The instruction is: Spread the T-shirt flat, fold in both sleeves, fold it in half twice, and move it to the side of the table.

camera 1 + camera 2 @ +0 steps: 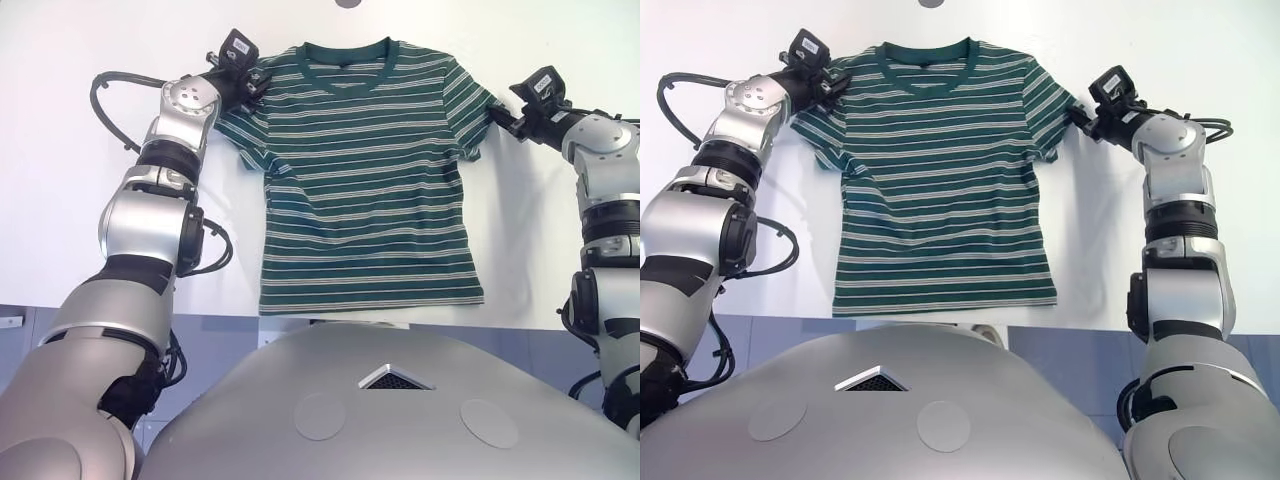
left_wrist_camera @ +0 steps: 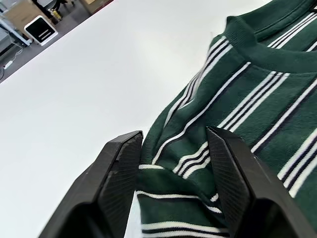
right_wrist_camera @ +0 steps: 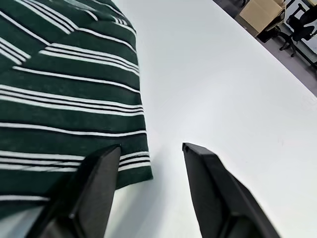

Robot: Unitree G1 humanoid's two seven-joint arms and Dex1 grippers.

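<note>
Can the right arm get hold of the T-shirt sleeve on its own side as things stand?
Probably yes: the right pincer is open right at the hem of the sleeve, over the bare table, and nothing stands between them.

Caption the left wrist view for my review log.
Left gripper, open, straddles the striped T-shirt's edge near its collar on the white table.

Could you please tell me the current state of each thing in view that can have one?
T-shirt: spread flat on the table, both sleeves out, not yet folded.
Left gripper: open, fingers either side of the shirt's fabric near the shoulder.
Right gripper: open, at the hem of the other sleeve.
</note>
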